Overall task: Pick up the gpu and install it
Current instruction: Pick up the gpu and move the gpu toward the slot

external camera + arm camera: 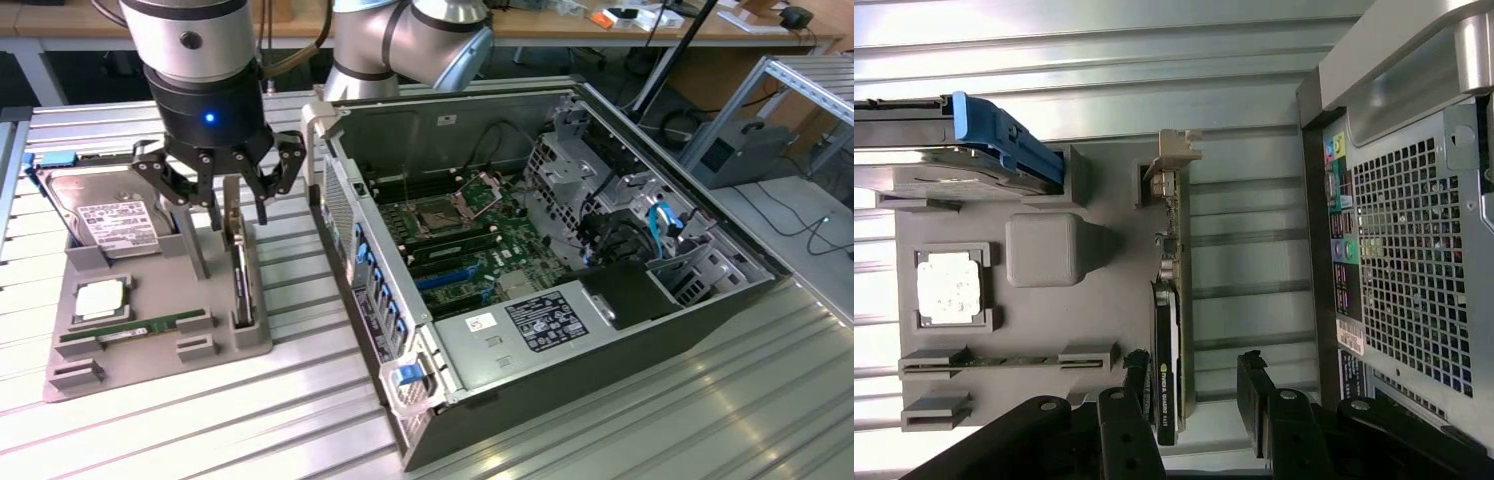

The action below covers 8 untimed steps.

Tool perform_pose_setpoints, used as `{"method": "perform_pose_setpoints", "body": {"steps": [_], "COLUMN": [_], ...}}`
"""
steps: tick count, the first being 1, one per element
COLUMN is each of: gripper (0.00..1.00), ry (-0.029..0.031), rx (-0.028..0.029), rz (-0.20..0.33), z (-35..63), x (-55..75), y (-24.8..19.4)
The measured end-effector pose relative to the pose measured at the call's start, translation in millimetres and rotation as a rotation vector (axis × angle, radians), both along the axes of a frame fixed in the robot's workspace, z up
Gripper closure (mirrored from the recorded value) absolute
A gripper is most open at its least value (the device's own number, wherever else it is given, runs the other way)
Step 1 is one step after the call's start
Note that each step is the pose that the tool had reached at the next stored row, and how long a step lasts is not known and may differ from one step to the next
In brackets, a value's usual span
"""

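One grey moulded holder tray carries one silver hard drive with a white label, one square silver processor chip, one narrow green memory stick and one thin black-faced gpu. Beside it stands one open black computer case.

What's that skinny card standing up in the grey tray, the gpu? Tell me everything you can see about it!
The gpu is a thin flat card. It stands on its long edge in a slot of the grey tray, beside the open computer case. One side is black with pale lettering and the other is brownish circuit board. A silver metal bracket caps one end. The end effector hangs over it with its jaws open on either side, not clamped on it.
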<state>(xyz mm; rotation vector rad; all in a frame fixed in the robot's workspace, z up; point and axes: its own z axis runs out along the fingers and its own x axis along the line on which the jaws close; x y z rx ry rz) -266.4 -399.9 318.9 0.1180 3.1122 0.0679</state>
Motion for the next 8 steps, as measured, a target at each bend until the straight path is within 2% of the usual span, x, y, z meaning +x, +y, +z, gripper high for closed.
{"method": "perform_pose_setpoints", "body": {"steps": [8], "gripper": [0.52], "ry": [0.0], "rx": [0.0], "rz": [0.0], "z": [-3.4], "x": [0.0], "y": [-0.1]}}
